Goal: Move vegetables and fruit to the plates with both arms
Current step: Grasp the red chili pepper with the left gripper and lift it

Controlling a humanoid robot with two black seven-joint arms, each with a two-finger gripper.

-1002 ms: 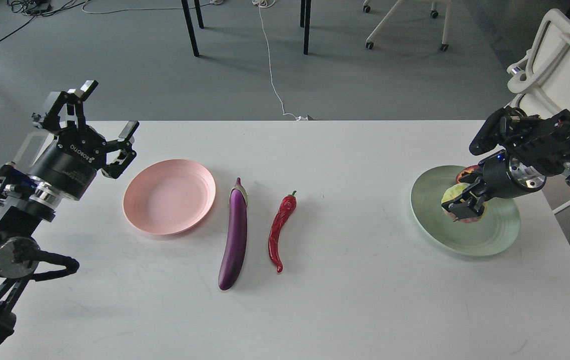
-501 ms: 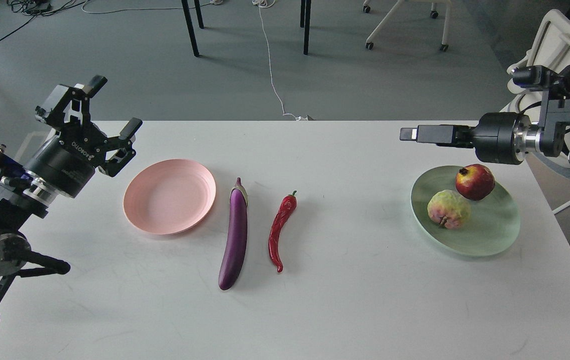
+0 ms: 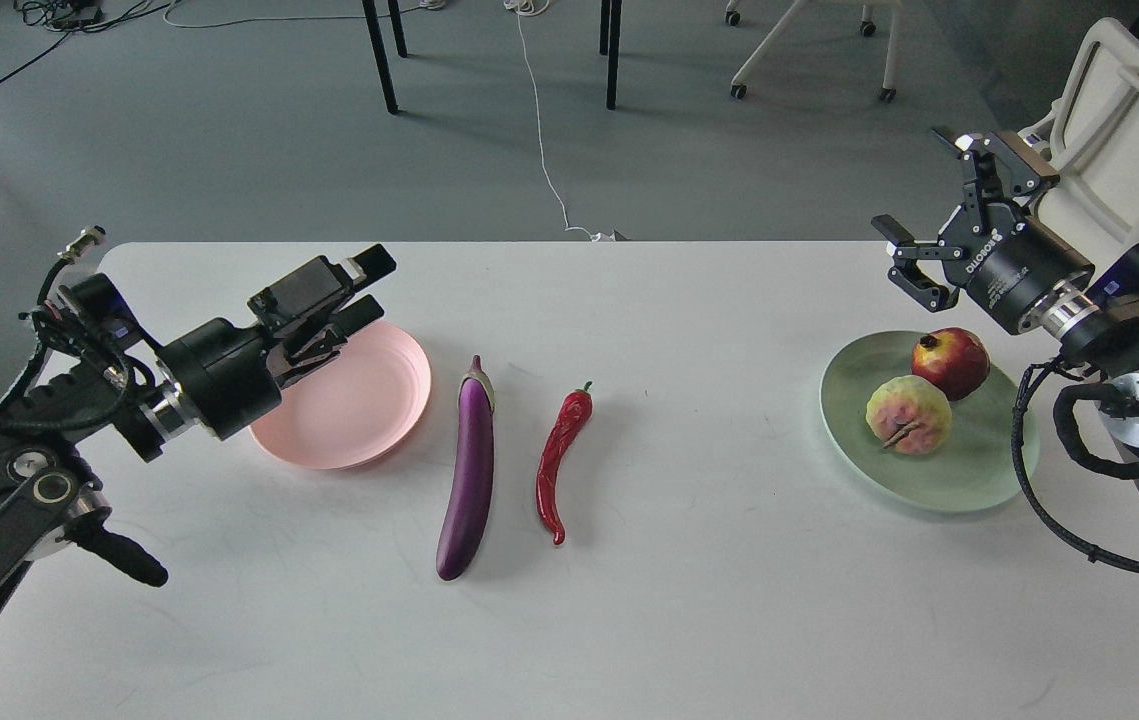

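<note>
The purple eggplant [image 3: 469, 470] and the red chili pepper [image 3: 559, 455] lie side by side on the white table, right of the pale pink plate [image 3: 359, 420], which has nothing on it. The pomegranate [image 3: 949, 362] and the bumpy yellow-green fruit [image 3: 909, 415] rest on the pale green plate [image 3: 929, 495] at the right. My left gripper [image 3: 364, 290] is open and empty over the pink plate's far rim, pointing right toward the eggplant. My right gripper [image 3: 934, 215] is open and empty, raised behind the green plate.
The white table [image 3: 689, 620] ends just right of the green plate. A white chair [image 3: 1129, 130] stands off the table's right side, behind my right arm. Dark table legs [image 3: 612, 50] and a white cable [image 3: 544, 150] are on the floor beyond.
My right gripper let go of the bumpy fruit on the green plate and rose behind the plate. My left gripper swung right and down, over the pink plate's rim.
</note>
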